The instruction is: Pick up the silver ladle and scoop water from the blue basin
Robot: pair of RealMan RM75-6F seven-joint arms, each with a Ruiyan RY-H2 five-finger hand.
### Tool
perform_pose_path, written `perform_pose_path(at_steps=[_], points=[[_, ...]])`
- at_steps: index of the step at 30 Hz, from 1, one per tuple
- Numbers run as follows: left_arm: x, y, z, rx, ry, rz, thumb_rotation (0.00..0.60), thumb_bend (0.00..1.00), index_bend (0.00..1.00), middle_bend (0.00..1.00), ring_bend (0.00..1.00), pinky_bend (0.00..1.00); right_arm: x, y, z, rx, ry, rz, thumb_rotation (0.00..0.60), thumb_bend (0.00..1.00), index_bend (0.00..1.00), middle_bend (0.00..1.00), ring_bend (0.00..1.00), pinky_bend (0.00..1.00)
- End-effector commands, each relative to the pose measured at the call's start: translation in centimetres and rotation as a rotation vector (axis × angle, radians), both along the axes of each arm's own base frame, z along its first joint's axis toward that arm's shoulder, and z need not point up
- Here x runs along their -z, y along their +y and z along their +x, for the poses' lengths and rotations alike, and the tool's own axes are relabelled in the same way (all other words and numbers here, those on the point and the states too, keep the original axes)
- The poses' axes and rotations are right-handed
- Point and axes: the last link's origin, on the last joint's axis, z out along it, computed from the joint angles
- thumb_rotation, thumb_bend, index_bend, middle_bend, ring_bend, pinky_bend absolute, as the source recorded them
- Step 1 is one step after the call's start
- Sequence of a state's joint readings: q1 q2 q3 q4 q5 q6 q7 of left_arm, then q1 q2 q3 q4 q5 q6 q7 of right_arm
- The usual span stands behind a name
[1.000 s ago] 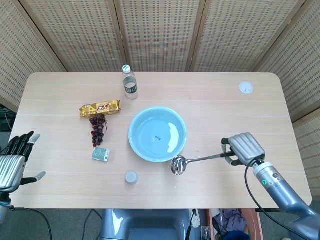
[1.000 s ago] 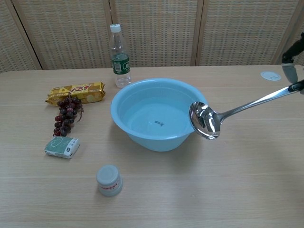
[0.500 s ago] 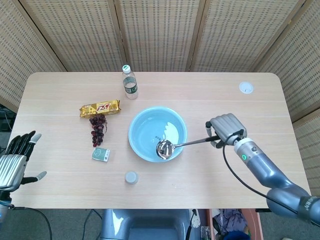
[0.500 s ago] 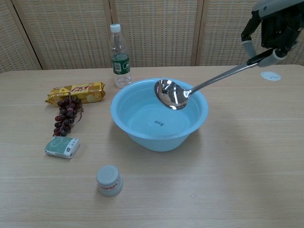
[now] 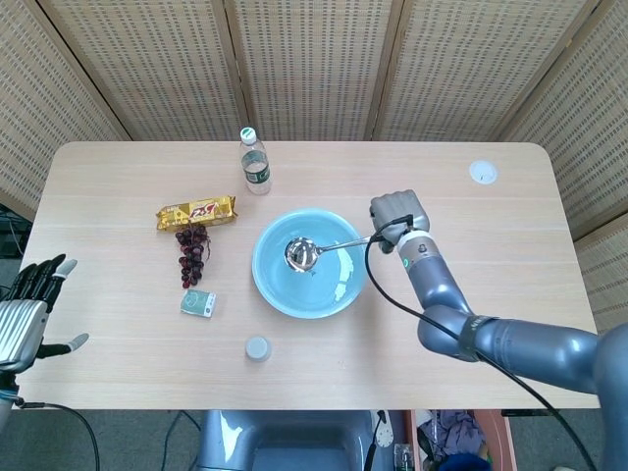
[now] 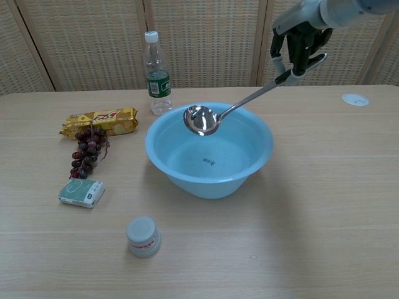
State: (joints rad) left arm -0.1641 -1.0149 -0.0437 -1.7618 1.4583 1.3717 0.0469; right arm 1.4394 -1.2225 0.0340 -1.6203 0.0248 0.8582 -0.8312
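On the pale woodgrain tabletop point(image 6: 324, 205) nearest us we see a small capped jar point(image 6: 143, 236), then the round, smooth blue basin point(image 6: 209, 149) holding clear water. The polished silver ladle point(image 6: 201, 119) hangs with its bowl above the water; half a second ago it sat further right, near the rim. Our right hand point(image 6: 300, 38) has its fingers clamped on the handle end. Our left hand point(image 5: 27, 316), cut off at the frame edge, holds nothing, fingers apart.
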Motion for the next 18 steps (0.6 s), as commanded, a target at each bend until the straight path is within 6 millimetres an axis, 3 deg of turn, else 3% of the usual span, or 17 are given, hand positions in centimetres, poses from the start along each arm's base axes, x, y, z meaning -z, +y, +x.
perform_pose_path(at_steps=[1, 9, 18], points=[[0.0, 0.1, -0.1, -0.004, -0.002, -0.002, 0.6, 0.0, 0.0, 0.0, 0.0, 0.0, 1.7, -0.8, 0.2, -0.019, 0.084, -0.062, 0.6, 0.86, 0.76, 0.91, 0.88, 1.0], [-0.1, 0.6, -0.4, -0.023, -0.012, -0.013, 0.6, 0.0, 0.0, 0.0, 0.0, 0.0, 4.6, -1.6, 1.1, -0.149, 0.231, -0.182, 0.6, 0.86, 0.76, 0.91, 0.88, 1.0], [-0.2, 0.8, -0.5, -0.023, -0.024, -0.026, 0.6, 0.0, 0.0, 0.0, 0.0, 0.0, 7.1, -1.2, 0.8, -0.248, 0.314, -0.208, 0.6, 0.86, 0.77, 0.91, 0.89, 1.0]])
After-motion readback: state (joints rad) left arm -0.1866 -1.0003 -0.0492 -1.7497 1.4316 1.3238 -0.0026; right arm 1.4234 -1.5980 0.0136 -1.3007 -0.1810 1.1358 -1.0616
